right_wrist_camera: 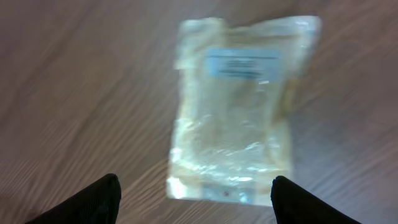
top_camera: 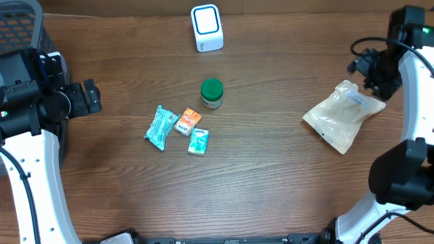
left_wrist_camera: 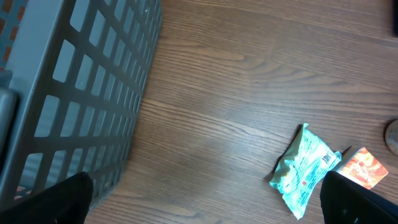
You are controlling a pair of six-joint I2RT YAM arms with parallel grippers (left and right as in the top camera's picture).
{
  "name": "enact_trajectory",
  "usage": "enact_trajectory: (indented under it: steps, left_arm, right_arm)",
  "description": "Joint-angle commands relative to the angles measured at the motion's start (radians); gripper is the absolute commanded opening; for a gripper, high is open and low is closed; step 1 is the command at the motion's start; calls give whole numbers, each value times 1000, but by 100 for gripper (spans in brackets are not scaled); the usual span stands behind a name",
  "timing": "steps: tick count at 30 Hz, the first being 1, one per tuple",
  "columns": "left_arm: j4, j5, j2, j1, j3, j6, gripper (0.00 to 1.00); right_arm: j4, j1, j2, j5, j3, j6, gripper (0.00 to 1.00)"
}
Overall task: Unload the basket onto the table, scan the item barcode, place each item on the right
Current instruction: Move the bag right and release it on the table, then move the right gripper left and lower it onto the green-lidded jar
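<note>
A clear plastic bag (top_camera: pixel 342 115) with a pale blue label lies flat on the wooden table at the right. In the right wrist view the bag (right_wrist_camera: pixel 236 106) sits just ahead of the black fingers, label end away from them, and looks blurred. My right gripper (top_camera: pixel 363 71) (right_wrist_camera: pixel 196 183) hovers over the bag's far end, open, with nothing between its jaws. The white scanner (top_camera: pixel 207 27) stands at the back centre. My left gripper (top_camera: pixel 91 95) (left_wrist_camera: pixel 205 186) is open and empty at the far left, over bare wood.
A green-lidded jar (top_camera: pixel 211 93) stands mid-table. In front of it lie a teal packet (top_camera: pixel 161 127) (left_wrist_camera: pixel 305 168), an orange packet (top_camera: pixel 188 121) (left_wrist_camera: pixel 362 168) and a second teal packet (top_camera: pixel 198 141). A grey mesh basket (left_wrist_camera: pixel 74 93) stands at the left edge.
</note>
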Motion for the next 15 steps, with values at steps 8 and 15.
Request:
enact_trajectory:
  steps: [8, 15]
  left_arm:
    - [3, 8, 3, -3, 6, 11, 99]
    - [3, 8, 3, -3, 6, 11, 99]
  right_arm:
    - [82, 216, -38, -288, 32, -213, 80]
    - [224, 462, -9, -246, 33, -282, 82]
